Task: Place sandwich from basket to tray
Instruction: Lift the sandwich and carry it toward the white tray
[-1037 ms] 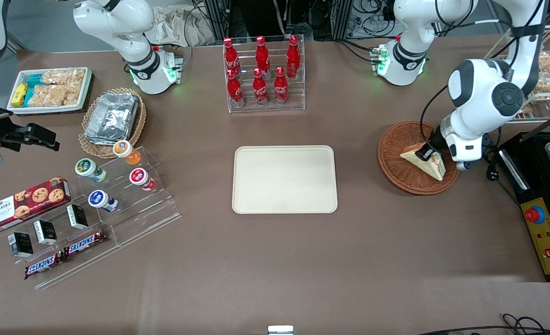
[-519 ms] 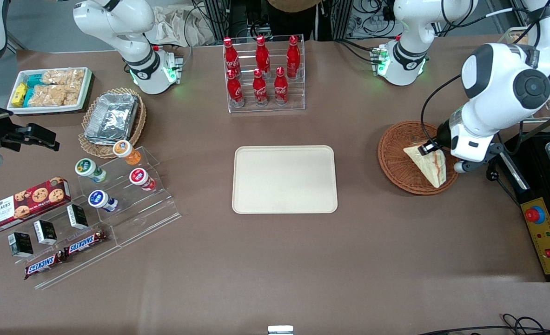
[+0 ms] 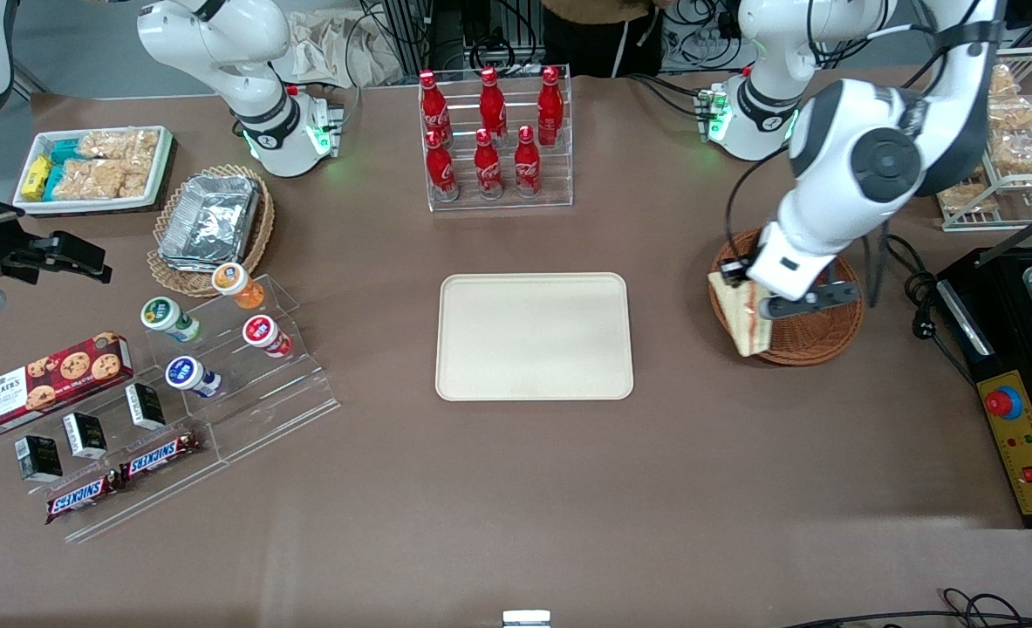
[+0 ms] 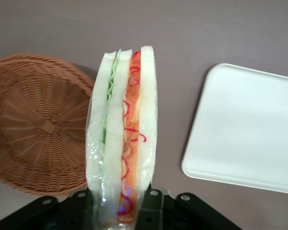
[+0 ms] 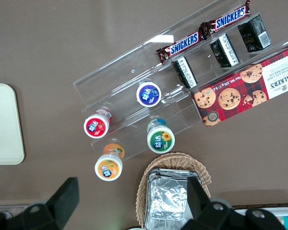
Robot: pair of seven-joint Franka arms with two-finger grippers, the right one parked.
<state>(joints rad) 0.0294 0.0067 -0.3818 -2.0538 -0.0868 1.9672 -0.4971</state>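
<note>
My left gripper [image 3: 736, 277] is shut on the sandwich [image 3: 745, 318], a wrapped wedge of pale bread with red and green layers [image 4: 122, 139]. It hangs on edge in the air above the rim of the reddish-brown wicker basket [image 3: 816, 336], on the side toward the tray. In the left wrist view the black fingers [image 4: 151, 208] squeeze the wedge's thick end, the basket [image 4: 36, 124] lies empty below, and a corner of the tray [image 4: 245, 127] shows. The cream tray [image 3: 534, 336] sits bare at mid-table, toward the parked arm from the basket.
A clear rack of red cola bottles [image 3: 494, 139] stands farther from the front camera than the tray. A black control box [image 3: 1017, 427] and a wire rack of snack packets [image 3: 1013, 144] sit at the working arm's end. Yoghurt cups, candy bars and a foil-filled tan basket [image 3: 210, 222] lie toward the parked arm's end.
The gripper has lifted the sandwich out of the basket and carried it toward the tray; it now hangs over the basket's rim, turned on edge.
</note>
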